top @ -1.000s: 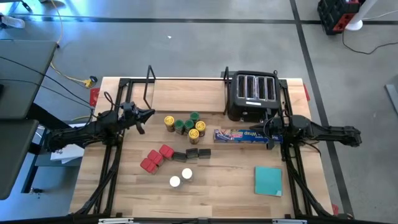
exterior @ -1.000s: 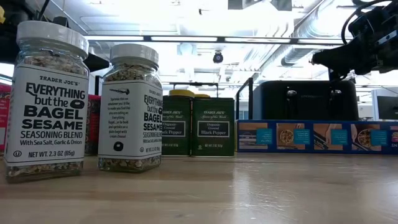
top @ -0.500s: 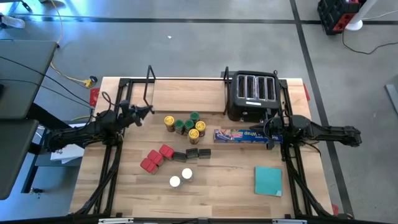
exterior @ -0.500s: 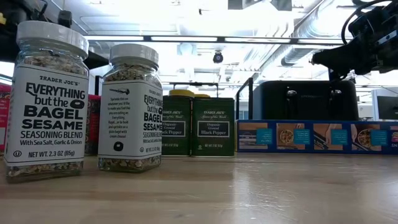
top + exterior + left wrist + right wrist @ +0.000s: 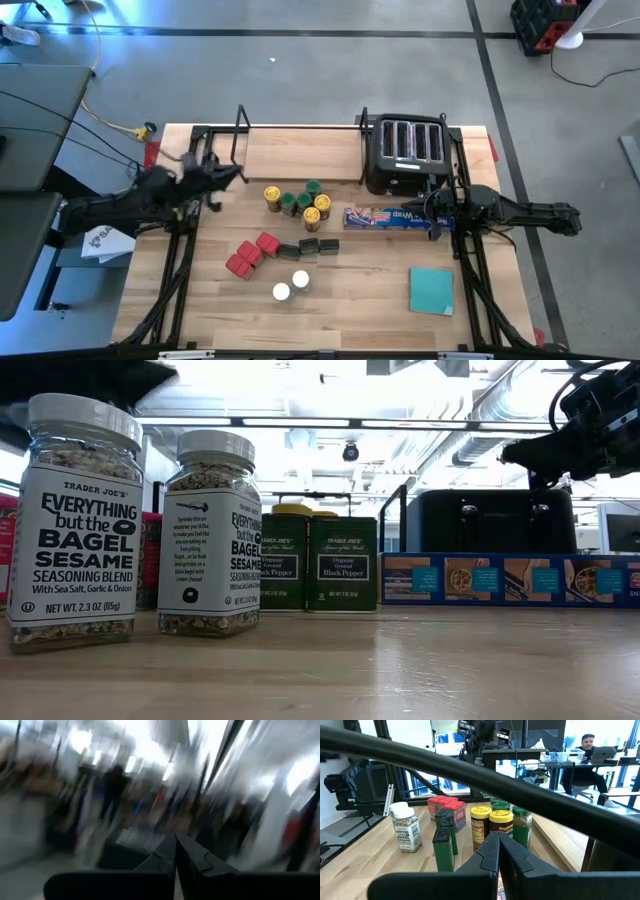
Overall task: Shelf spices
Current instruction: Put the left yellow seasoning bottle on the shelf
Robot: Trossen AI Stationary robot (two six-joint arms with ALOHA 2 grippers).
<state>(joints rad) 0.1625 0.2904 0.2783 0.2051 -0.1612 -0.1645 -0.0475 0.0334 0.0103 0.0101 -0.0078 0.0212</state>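
The spices (image 5: 295, 235) stand together in the middle of the desk (image 5: 350, 310): round jars with yellow and green lids (image 5: 300, 202) at the back of the group, red square tins (image 5: 250, 255) to their left and nearer the front edge, small dark tins (image 5: 312, 247) just beside those, and two white-capped jars (image 5: 290, 286) nearest the front. The shelf (image 5: 300, 150), a thin black rod frame over a light wooden floor, runs along the far edge of the desk, and we see no spice on it yet, so we judge that the work is at its very beginning. The left gripper (image 5: 232, 178) hangs above the desk between the shelf's left end and the round jars, with its jaws pressed together and nothing between them. For a good first pick we think it should open its jaws fully before it comes down, take an outer jar of the cluster and not a middle one, and close on the body under the lid, so that the neighbours are not knocked over. The right gripper (image 5: 432, 214) waits over the blue wrap box (image 5: 385, 216) in front of the toaster (image 5: 405, 155), jaws also together and empty.
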